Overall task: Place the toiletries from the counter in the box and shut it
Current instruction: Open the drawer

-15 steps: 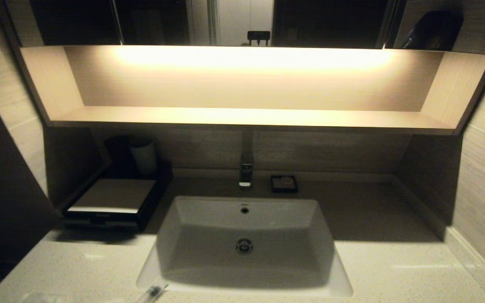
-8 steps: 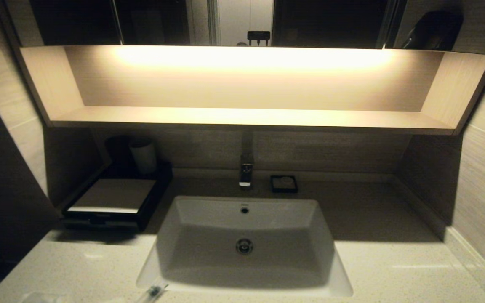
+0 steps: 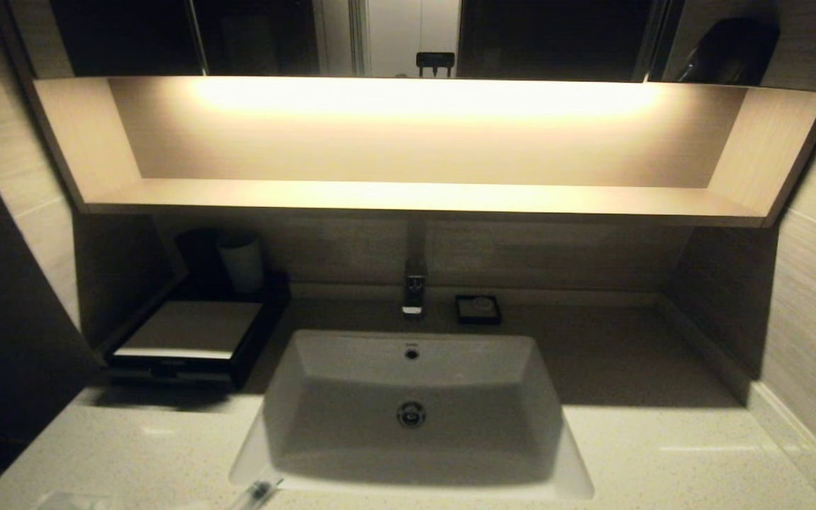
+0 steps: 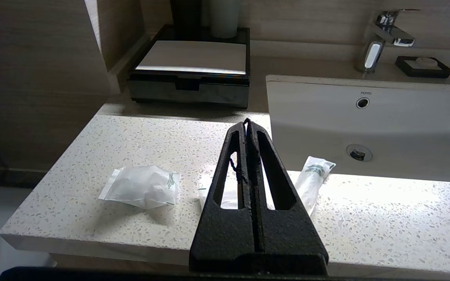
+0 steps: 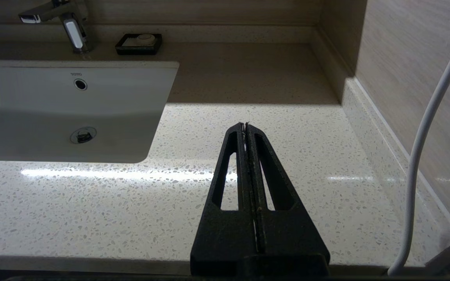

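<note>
Speckled stone surface (image 4: 365, 218) carries the toiletries: sachet (image 4: 141, 187) and tube (image 4: 313, 173) beside the left tool (image 4: 247, 123), fingers pressed together, empty; box (image 4: 193, 74) lies beyond, drawer shut. Right tool (image 5: 245, 125), likewise closed and empty, is farther.

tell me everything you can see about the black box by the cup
The box is a black, glossy rectangular organiser with a flat pale top panel and a shallow front drawer that looks shut, with a notch pull. It sits level at the counter's back left corner, against the wall. A pale cup stands at its rear. Neither hand touches it.
</note>
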You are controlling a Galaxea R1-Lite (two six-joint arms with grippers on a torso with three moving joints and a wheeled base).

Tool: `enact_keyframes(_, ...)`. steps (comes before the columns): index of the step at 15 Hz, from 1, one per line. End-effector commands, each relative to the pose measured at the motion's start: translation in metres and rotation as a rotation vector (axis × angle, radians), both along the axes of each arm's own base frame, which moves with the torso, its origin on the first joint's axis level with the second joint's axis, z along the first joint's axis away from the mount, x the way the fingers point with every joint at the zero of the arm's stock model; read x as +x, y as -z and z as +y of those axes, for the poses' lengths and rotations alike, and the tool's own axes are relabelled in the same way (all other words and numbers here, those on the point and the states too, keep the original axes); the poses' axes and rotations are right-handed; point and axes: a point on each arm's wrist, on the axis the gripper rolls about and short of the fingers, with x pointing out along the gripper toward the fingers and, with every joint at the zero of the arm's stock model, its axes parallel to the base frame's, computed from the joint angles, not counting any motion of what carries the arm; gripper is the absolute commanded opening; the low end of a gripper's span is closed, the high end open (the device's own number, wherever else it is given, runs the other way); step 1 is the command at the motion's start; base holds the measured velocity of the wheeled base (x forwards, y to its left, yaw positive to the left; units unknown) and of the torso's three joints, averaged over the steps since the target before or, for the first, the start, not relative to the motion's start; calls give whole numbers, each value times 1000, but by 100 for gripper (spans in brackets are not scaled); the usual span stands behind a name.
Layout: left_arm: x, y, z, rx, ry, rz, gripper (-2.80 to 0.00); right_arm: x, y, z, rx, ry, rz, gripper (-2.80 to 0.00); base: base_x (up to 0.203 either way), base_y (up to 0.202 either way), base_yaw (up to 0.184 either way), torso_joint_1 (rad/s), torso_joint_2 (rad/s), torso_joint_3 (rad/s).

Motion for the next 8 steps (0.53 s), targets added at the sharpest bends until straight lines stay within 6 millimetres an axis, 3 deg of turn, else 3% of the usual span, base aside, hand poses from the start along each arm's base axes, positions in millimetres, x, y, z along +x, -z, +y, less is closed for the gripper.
enact_keyframes(1, 0, 0, 0, 0, 0, 1, -280, 0, 0, 0, 0, 0, 0, -280, 0, 0, 0, 0, 0, 0)
enact_keyframes(8, 0, 0, 0, 0, -1, 1, -280, 0, 0, 0, 0, 0, 0, -280, 0, 0, 0, 0, 0, 0)
